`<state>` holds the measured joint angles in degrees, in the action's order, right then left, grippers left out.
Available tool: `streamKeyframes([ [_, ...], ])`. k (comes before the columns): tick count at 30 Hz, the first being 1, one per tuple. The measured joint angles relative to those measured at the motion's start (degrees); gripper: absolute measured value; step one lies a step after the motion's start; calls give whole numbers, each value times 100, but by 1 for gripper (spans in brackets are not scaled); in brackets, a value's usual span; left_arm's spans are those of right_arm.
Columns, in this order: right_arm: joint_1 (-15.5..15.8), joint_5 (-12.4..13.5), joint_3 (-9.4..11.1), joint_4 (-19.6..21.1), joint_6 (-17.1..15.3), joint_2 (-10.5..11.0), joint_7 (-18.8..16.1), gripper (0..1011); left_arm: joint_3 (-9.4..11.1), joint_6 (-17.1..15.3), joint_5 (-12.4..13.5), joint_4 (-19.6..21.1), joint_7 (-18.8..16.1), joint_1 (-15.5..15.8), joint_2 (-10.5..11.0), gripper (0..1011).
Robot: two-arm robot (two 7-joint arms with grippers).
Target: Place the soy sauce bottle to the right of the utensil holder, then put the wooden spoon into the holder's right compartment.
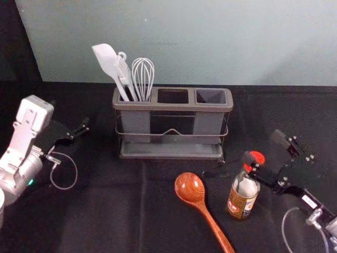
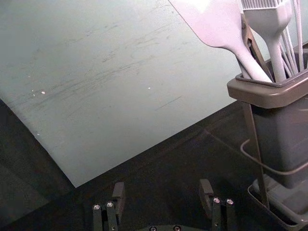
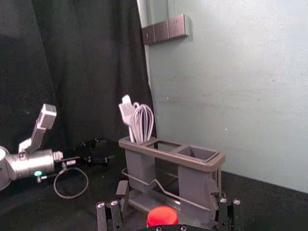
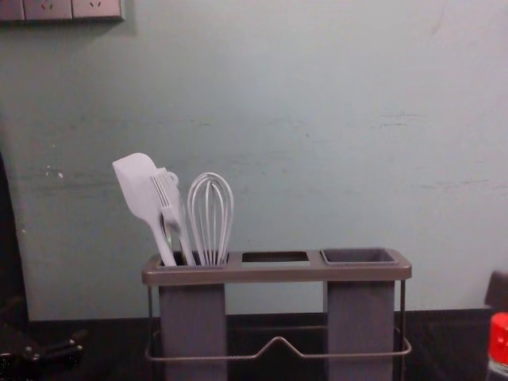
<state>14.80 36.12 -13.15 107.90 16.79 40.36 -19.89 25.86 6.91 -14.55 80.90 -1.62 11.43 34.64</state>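
The left claw (image 1: 79,130) is located at nine o'clock in the head view, directed toward two o'clock, with its fingers parted. The right claw (image 1: 261,146) reaches in from the four o'clock edge, directed between ten and eleven o'clock. Its fingers stand apart.

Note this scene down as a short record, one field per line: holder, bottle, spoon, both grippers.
Utensil holder: upright on the table
Left compartment: spatula, whisk and other light utensils
Right compartment: empty
Soy sauce bottle: upright, nearer the robot than the holder and to its right
Wooden spoon: lying in front of the holder, bowl towards it
Right gripper: open, fingers above the bottle's red cap
Left gripper: open, empty, left of the holder
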Motion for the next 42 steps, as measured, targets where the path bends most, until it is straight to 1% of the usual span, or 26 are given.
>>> streamKeyframes([
  [9,-114,-216,-134,-217,-186,-189,-78,1003,0,0,0,0,0,0,0,1005],
  [16,-172,-364,-179,-296,-290,-296,-110,1002,0,0,0,0,0,0,0,1005],
  [20,-203,-514,-184,-331,-335,-371,-117,1003,0,0,0,0,0,0,0,1005],
  [28,-209,-671,-115,-356,-369,-485,-111,1002,0,0,0,0,0,0,0,1005],
  [42,-139,-847,32,-347,-359,-623,-196,997,0,0,0,0,0,0,0,1005],
])
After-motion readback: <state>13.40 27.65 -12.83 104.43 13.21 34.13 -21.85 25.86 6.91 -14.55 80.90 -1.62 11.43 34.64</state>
